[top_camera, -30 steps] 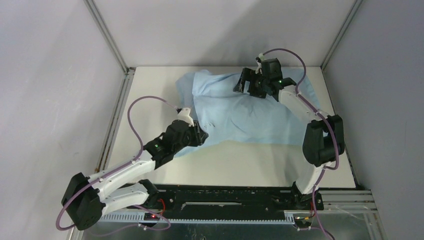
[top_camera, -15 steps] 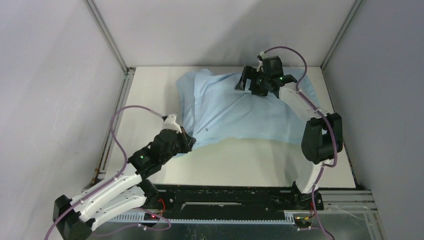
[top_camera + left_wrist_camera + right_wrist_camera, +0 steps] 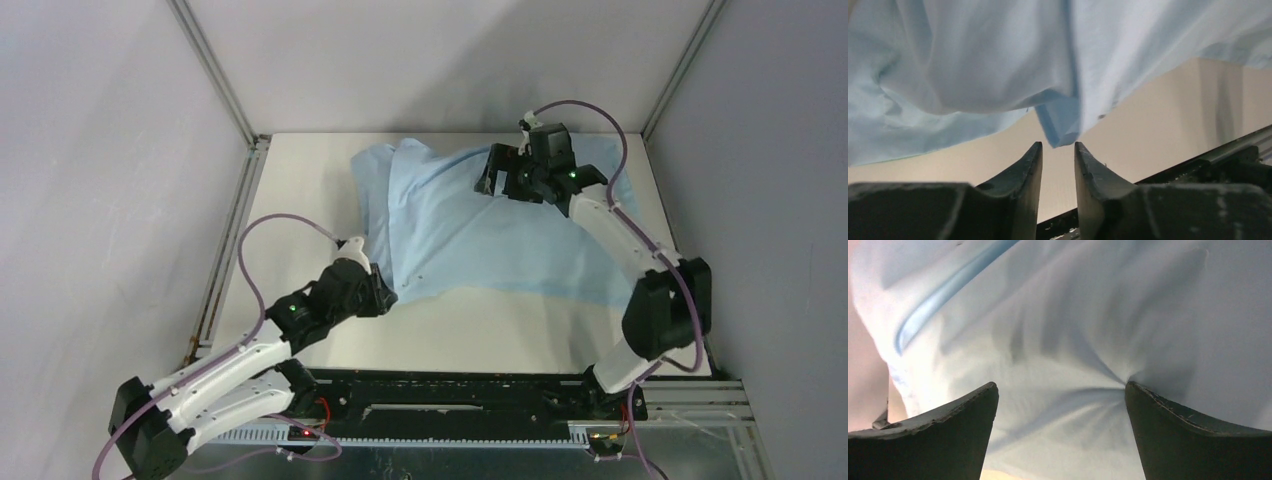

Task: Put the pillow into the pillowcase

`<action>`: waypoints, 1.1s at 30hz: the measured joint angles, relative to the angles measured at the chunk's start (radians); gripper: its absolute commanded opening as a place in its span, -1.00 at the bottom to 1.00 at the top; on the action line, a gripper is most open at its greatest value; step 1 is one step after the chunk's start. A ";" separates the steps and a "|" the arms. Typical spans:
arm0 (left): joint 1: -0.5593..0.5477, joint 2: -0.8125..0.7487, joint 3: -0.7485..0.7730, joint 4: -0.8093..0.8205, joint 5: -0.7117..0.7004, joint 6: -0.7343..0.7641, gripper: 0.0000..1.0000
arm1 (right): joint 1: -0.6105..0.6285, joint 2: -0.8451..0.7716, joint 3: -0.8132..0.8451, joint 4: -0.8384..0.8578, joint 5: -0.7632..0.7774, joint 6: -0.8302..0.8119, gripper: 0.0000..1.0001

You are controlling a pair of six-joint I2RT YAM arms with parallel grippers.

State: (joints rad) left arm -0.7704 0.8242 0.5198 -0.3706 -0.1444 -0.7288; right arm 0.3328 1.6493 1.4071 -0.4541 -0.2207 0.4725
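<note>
Pillowcase (image 3: 480,225) is matt, creased cloth; table (image 3: 520,330) seems smooth.

The pillow is nowhere visible; whether it lies under the pillowcase (image 3: 480,225) cannot be told. The right gripper (image 3: 497,172) hides the cloth beneath it in the top view.

The left arm stretches low and forward, its pincer (image 3: 1058,152) nearly closed, with only a narrow gap between the fingertips. The right arm reaches far out, elbow raised and wrist bent down, its pincer (image 3: 1062,392) spread wide and pointing downward.
</note>
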 measured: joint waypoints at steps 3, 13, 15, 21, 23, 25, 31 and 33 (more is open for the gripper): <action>0.000 -0.008 0.092 -0.069 0.002 0.035 0.21 | 0.034 -0.088 -0.006 -0.039 0.053 -0.014 0.99; 0.072 0.006 0.465 -0.210 0.011 0.136 0.99 | 0.132 -0.381 -0.022 -0.138 0.135 -0.029 0.99; 0.076 0.008 0.503 -0.232 -0.008 0.145 0.99 | 0.145 -0.434 -0.037 -0.153 0.142 -0.029 0.99; 0.078 0.003 0.563 -0.281 -0.071 0.164 1.00 | 0.161 -0.602 -0.121 -0.172 0.159 -0.029 0.99; 0.078 -0.001 0.563 -0.290 -0.086 0.163 1.00 | 0.161 -0.647 -0.148 -0.175 0.166 -0.029 0.99; 0.078 -0.008 0.562 -0.290 -0.095 0.163 0.99 | 0.161 -0.682 -0.169 -0.176 0.172 -0.029 0.99; 0.078 -0.030 0.562 -0.290 -0.133 0.164 1.00 | 0.160 -0.719 -0.193 -0.179 0.184 -0.033 0.99; 0.078 -0.035 0.562 -0.290 -0.142 0.164 0.99 | 0.159 -0.719 -0.196 -0.180 0.187 -0.036 0.99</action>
State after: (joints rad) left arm -0.6922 0.7887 1.0813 -0.6609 -0.2863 -0.5652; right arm 0.4919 0.9302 1.2106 -0.6342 -0.0334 0.4366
